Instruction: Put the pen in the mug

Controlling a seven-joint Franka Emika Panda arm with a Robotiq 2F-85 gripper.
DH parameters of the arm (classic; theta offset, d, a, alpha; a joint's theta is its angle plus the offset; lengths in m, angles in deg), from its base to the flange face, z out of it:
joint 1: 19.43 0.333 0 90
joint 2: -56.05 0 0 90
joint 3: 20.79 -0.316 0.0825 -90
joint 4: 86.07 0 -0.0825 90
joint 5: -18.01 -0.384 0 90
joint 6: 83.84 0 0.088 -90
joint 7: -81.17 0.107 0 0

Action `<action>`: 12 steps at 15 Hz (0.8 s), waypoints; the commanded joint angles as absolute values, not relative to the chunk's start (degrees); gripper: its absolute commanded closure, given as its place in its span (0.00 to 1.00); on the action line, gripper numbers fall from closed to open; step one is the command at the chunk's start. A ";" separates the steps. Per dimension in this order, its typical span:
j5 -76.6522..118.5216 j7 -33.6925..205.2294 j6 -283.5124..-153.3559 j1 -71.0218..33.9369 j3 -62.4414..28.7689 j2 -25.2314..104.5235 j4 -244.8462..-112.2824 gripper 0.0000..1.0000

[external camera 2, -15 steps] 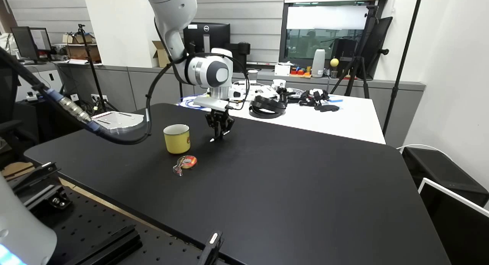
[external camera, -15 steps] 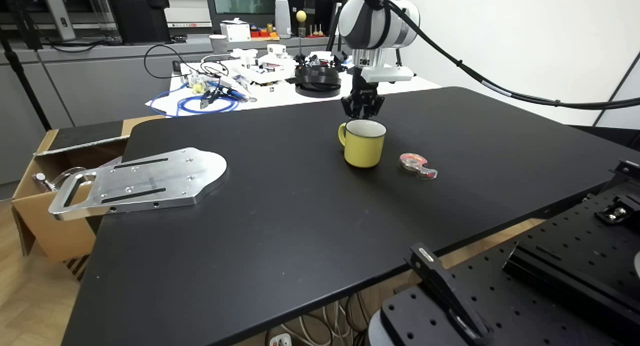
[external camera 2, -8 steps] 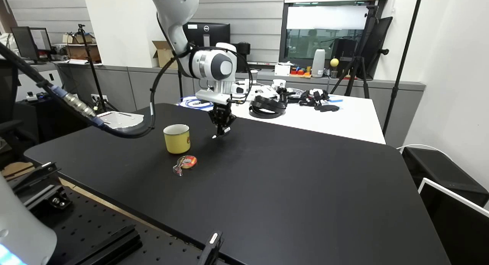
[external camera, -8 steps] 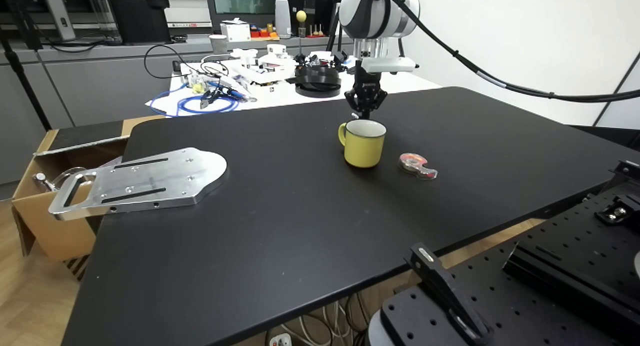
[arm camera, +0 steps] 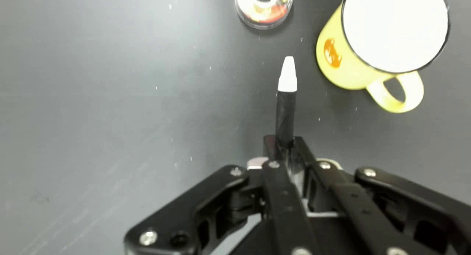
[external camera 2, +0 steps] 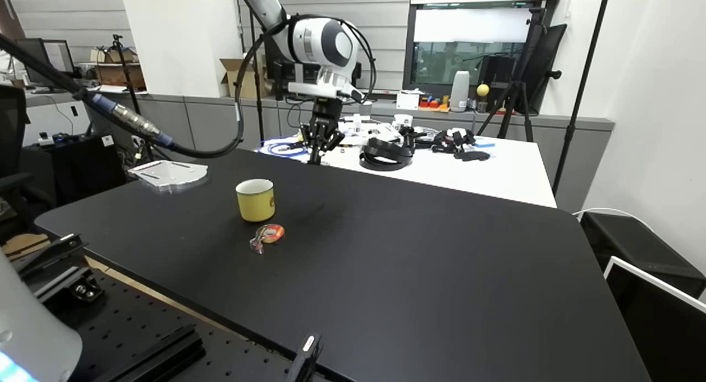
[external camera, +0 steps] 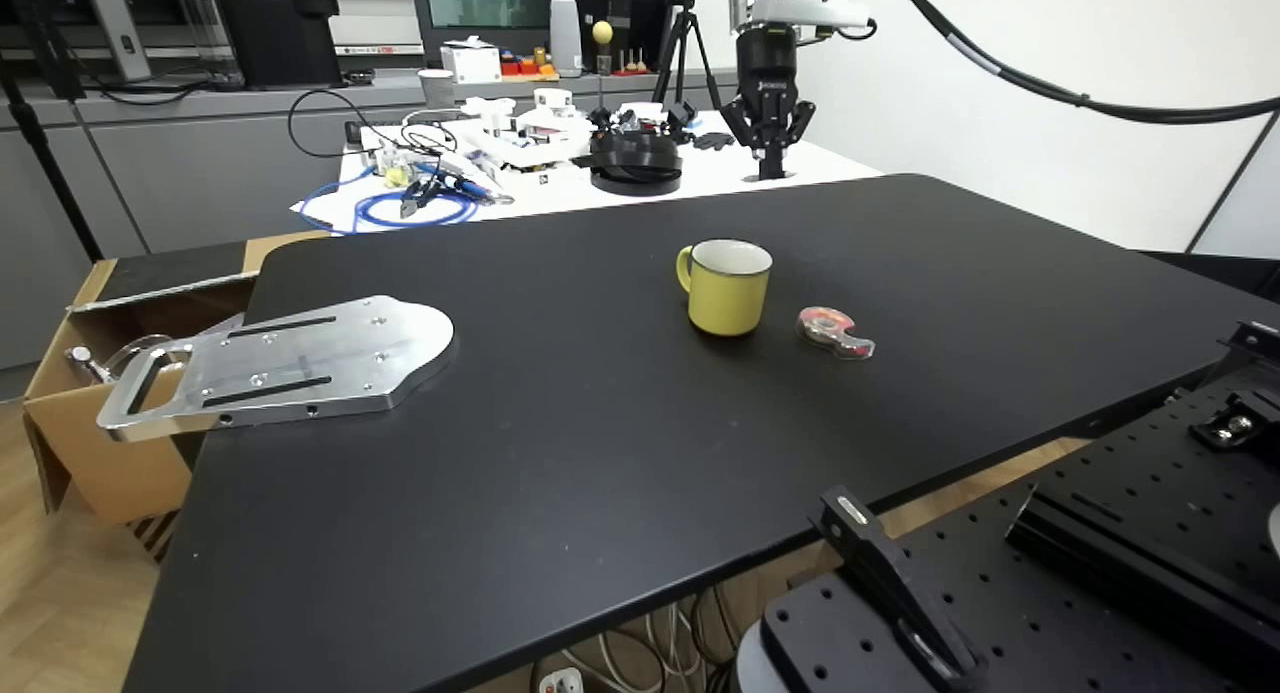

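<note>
Because we presumably want height to clear the mug (external camera: 727, 303) standing upright on the table (external camera: 560, 443) near the tape (external camera: 830, 325), we hold the pen (arm camera: 286, 111) raised, our gripper (arm camera: 285, 141) clamped on it

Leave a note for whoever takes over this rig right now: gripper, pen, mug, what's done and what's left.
Gripper: shut on the pen, raised above the black table.
Pen: black barrel, white tip sticking out past the grip.
Yellow mug: upright on the table, with a clear tape dispenser nearby, not touching it.
Done: pen grasped and off the table.
Left: bring the pen over the mug, lower it in, let go. Its tilt is hard to judge, so probably check that first.
</note>
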State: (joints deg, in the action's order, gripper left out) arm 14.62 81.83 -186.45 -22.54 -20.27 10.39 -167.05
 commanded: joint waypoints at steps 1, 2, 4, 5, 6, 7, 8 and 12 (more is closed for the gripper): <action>15.17 81.02 -170.27 -22.51 -20.38 9.92 -161.87 0.97; 15.55 81.21 -165.53 -22.10 -20.30 9.21 -160.14 0.97; 15.85 81.27 -156.34 -21.53 -20.40 7.68 -156.93 0.97; 15.81 81.01 -151.73 -21.29 -20.58 6.65 -155.10 0.97; 15.71 80.97 -148.17 -20.95 -20.73 5.83 -153.81 0.97; 15.42 80.85 -145.01 -20.61 -21.01 4.90 -152.51 0.97; 15.21 80.67 -142.24 -20.30 -21.27 3.90 -151.10 0.97; 13.84 80.92 -135.79 -19.01 -22.32 -1.29 -145.44 0.97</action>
